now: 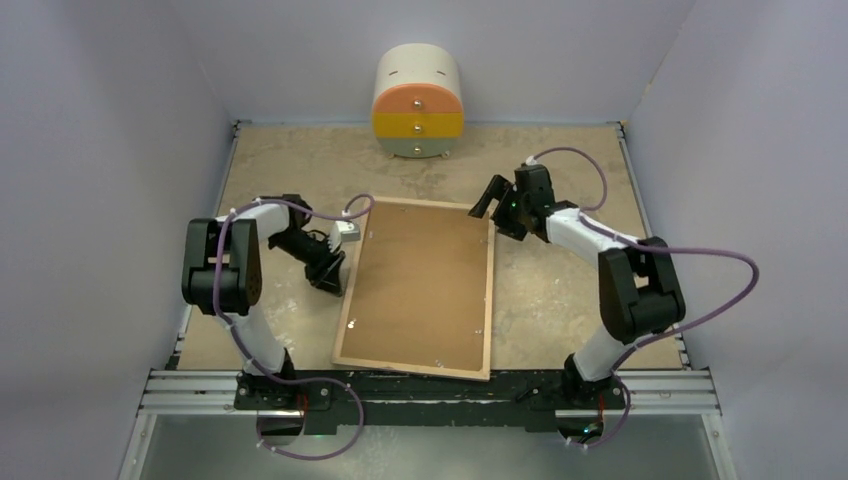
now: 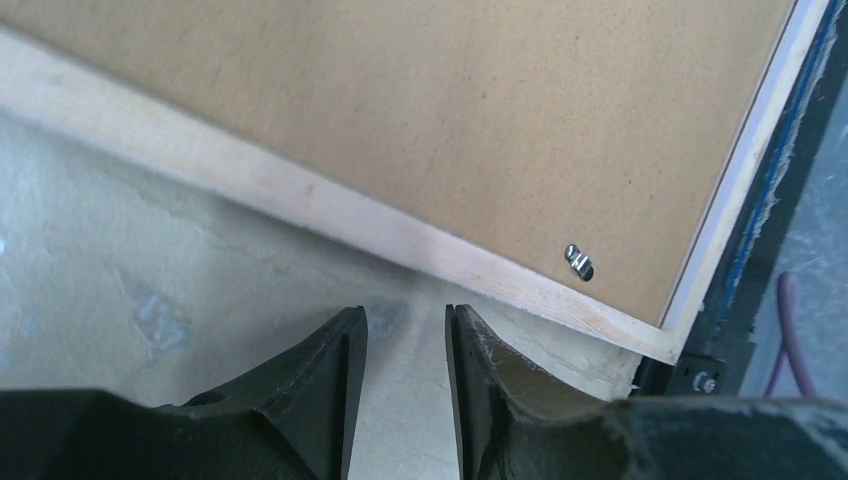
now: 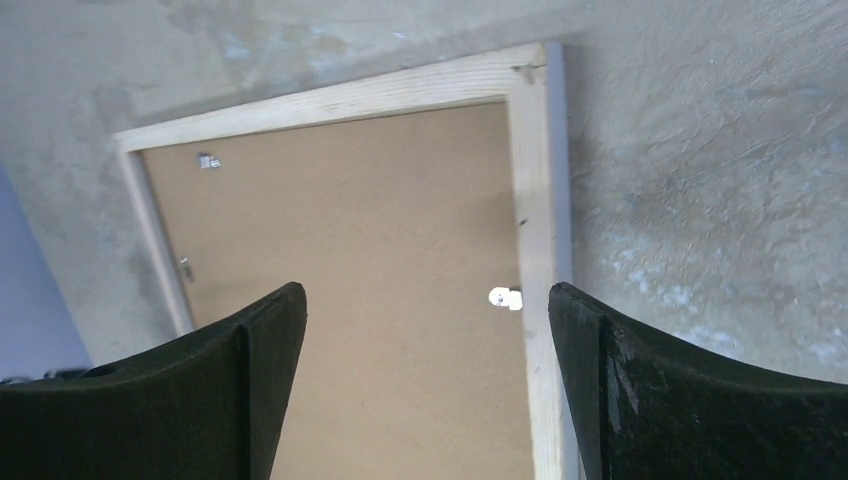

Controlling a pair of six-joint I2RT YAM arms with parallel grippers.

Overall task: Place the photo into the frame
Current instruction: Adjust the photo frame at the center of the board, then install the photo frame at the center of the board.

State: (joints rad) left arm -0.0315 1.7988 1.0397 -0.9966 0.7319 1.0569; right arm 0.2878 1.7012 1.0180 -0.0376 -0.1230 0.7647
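Note:
The frame point(image 1: 490, 300) lies face down in the middle of the table, its light wood rim up, with a brown backing board point(image 1: 420, 285) filling it. The photo is hidden. My left gripper point(image 1: 328, 283) sits low beside the frame's left rim point(image 2: 300, 195), jaws a narrow gap apart over bare table, holding nothing point(image 2: 405, 318). My right gripper point(image 1: 495, 215) hovers above the frame's far right corner, jaws wide open and empty point(image 3: 427, 295), straddling the right rim point(image 3: 530, 200) and part of the board point(image 3: 350, 250). Small metal tabs point(image 2: 578, 262) point(image 3: 506, 298) sit along the board's edges.
A small rounded drawer chest point(image 1: 417, 102) with orange, yellow and green fronts stands at the back centre. Pale walls close in the left, right and back. The metal rail point(image 1: 430, 385) carrying both arm bases runs along the near edge, close to the frame's near rim.

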